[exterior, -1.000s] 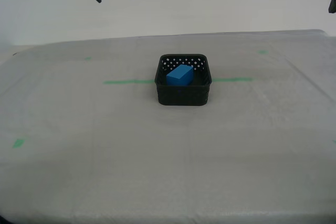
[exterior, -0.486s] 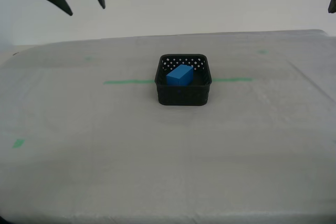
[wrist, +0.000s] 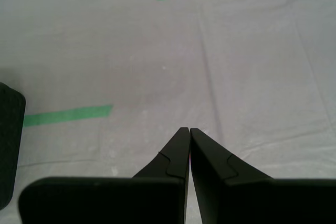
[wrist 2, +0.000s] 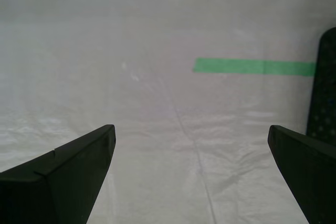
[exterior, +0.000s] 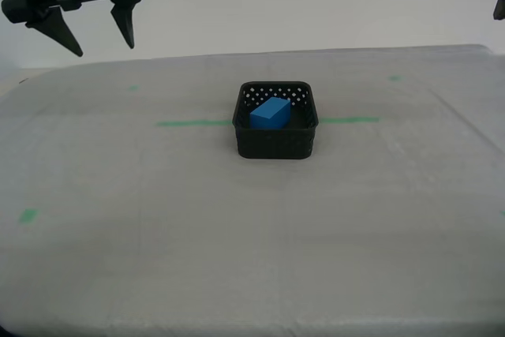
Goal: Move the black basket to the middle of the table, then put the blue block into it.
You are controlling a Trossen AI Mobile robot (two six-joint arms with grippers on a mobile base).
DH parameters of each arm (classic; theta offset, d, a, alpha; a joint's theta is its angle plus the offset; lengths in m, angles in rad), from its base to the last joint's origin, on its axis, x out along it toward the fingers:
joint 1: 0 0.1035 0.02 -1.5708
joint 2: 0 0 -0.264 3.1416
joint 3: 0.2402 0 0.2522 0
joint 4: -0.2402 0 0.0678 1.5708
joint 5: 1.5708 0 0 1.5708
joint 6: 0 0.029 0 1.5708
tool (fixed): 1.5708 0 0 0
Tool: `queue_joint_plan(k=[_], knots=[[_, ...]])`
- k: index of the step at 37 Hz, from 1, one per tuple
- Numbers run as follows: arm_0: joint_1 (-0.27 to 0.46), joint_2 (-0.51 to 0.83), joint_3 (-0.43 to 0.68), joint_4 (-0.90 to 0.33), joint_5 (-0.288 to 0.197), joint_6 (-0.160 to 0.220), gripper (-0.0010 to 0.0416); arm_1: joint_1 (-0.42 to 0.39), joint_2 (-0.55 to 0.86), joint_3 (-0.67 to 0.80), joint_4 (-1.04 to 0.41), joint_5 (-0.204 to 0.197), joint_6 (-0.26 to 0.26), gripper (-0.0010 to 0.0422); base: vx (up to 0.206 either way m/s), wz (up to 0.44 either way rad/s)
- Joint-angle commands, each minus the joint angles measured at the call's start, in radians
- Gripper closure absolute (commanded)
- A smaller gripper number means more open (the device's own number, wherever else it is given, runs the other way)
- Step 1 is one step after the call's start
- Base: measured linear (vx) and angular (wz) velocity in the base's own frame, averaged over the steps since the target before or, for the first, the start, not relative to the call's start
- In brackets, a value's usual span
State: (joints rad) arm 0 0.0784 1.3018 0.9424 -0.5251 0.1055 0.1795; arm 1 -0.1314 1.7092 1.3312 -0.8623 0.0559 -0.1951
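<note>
The block lies in the basket mid-counter. It looks light, rigid, smooth; grip its long flat sides. My second gripper is spread wide, my first gripper clenched, empty.

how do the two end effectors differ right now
My first end effector is shut, its fingers pressed together with nothing between them; my second end effector is open, its fingers spread wide apart. In the exterior view my second end effector hangs in full sight at the upper left, while the first shows only as a dark part at the upper right edge. Both are black, empty and clear of the black basket.
</note>
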Motion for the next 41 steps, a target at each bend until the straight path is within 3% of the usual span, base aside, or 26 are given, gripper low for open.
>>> queue_joint_plan(k=[1, 6, 41], knots=[[0.001, 0.000, 0.001, 0.001, -0.002, 0.000, 0.0401, 0.006, 0.000, -0.016, 0.003, -0.025, 0.001, 0.0011, 0.000, 0.000], [0.001, 0.000, 0.001, 0.001, -0.002, 0.000, 0.0401, 0.011, 0.000, -0.020, 0.002, -0.050, 0.002, 0.0012, 0.000, 0.000], [0.001, 0.000, 0.001, 0.001, -0.002, 0.000, 0.0401, 0.012, 0.000, -0.020, 0.005, -0.048, 0.005, 0.0012, 0.000, 0.000]])
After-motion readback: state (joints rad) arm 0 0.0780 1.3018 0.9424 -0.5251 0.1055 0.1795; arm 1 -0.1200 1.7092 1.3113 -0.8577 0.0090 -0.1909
